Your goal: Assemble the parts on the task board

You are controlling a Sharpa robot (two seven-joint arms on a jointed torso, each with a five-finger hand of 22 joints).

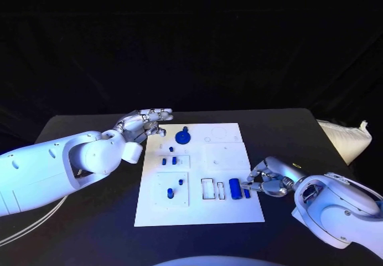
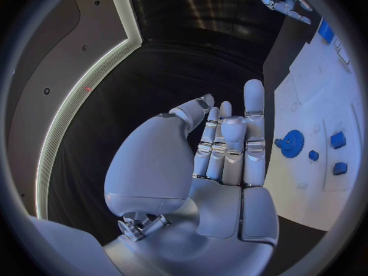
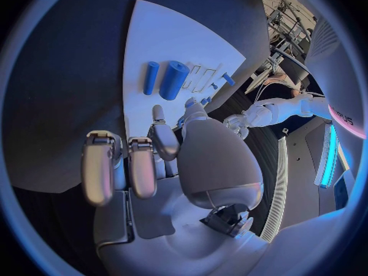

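The white task board [image 1: 200,213] lies mid-table. A blue gear [image 1: 184,136] stands near its far edge, with several small blue parts [image 1: 169,161] in the left-hand recesses. A thick blue cylinder [image 1: 234,188] and a thinner blue pin [image 1: 247,193] lie near the board's right edge. My right hand [image 1: 267,181] sits just right of them, fingers bent and close to the pin, holding nothing; in the right wrist view the cylinder [image 3: 173,80] and pin [image 3: 151,78] lie beyond the fingertips [image 3: 157,113]. My left hand [image 1: 148,125] hovers at the board's far left corner, fingers straight and close together, beside the gear [image 2: 291,143].
A white padded bag [image 1: 347,138] lies off the table's right edge. Empty rectangular slots [image 1: 214,189] sit left of the cylinder, and a square recess [image 1: 226,157] lies in the board's right half. Bare black table surrounds the board.
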